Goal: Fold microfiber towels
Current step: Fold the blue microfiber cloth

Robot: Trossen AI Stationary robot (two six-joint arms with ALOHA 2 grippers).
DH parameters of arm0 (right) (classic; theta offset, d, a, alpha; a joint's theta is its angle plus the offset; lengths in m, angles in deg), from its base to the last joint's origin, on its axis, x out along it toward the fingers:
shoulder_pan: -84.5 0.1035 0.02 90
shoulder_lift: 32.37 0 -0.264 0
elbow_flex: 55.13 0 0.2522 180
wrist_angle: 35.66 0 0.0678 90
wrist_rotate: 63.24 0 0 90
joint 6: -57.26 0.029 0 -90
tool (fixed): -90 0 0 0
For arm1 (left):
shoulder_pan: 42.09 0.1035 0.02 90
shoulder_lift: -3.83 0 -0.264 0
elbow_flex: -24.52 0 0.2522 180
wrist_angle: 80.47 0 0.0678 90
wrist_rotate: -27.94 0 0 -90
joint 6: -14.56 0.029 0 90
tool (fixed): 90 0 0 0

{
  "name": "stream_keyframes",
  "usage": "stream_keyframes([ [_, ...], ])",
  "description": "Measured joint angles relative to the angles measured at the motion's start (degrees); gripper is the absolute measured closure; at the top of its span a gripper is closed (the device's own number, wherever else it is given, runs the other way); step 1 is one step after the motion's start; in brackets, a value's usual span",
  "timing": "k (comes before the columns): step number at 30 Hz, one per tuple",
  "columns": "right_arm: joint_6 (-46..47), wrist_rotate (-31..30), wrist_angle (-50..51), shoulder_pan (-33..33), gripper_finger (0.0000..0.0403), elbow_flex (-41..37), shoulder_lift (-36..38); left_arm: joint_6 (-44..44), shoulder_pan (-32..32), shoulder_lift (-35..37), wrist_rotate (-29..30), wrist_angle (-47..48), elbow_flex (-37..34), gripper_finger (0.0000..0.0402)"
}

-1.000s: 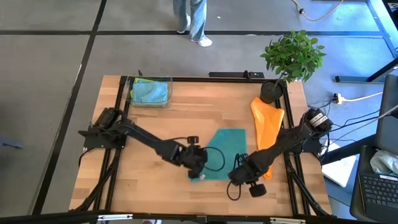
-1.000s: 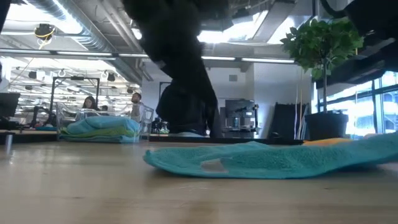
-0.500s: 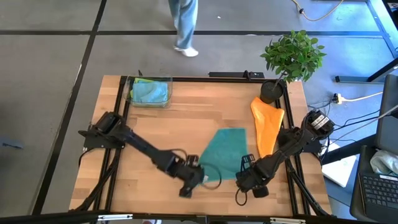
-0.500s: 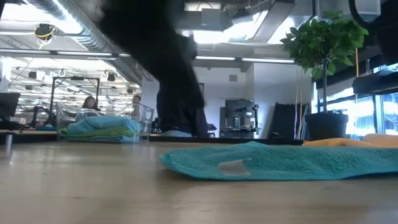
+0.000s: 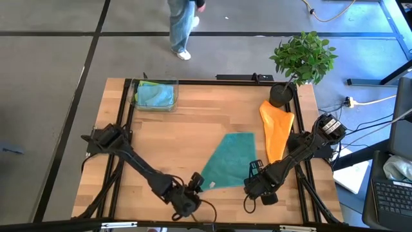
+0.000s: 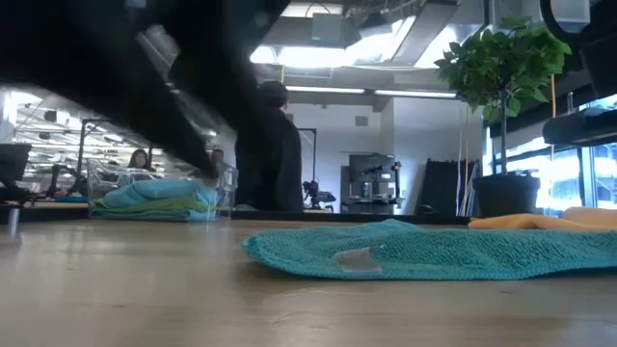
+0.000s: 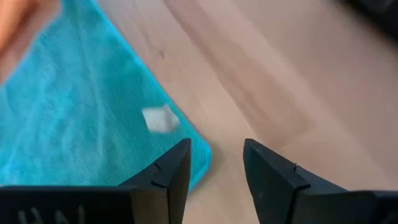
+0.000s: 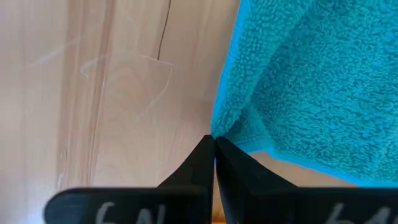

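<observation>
A teal microfiber towel [image 5: 226,161] lies spread flat on the wooden table; a white tag [image 7: 160,118] sits near its near-left corner. My left gripper [image 5: 196,187] stands open just off that corner [image 7: 200,155], slanting down, with nothing between its fingers. My right gripper [image 5: 255,185] points straight down at the towel's near-right corner and is shut on it. An orange towel [image 5: 277,127] lies along the right side. Folded light blue and lime green towels rest in a clear bin [image 5: 154,95] at the far left. My right gripper pinches the teal towel's edge at its near-right corner [image 8: 231,132] between the tips of its two fingers [image 8: 205,155]. The fingers come from above, pointing down. The cloth puckers into a small fold at the tips, and the rest of the towel lies on the table.
A potted plant [image 5: 299,58] stands at the far right corner beside the orange towel. A black frame [image 5: 193,82] runs round the table top. Bare wood shows left of the teal towel. A person [image 5: 181,26] walks on the floor beyond the far edge.
My left gripper has moved from above the teal towel toward the table's near edge, ending just off its near-left corner, and its wrist has rolled. My right gripper has sunk a little with the towel's right end, which now lies lower.
</observation>
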Motion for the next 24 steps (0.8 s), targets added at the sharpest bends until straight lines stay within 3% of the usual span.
stream_keyframes([
  [8,-0.96,-0.02,-0.31,0.00,0.0386,0.00,0.00,6.94,0.13,-4.90,5.61,0.03,-0.04,0.0262],
  [24,-1.04,-0.04,-1.11,0.00,0.0386,0.00,0.00,5.26,1.57,-5.83,7.20,-0.86,-0.08,0.0276],
])
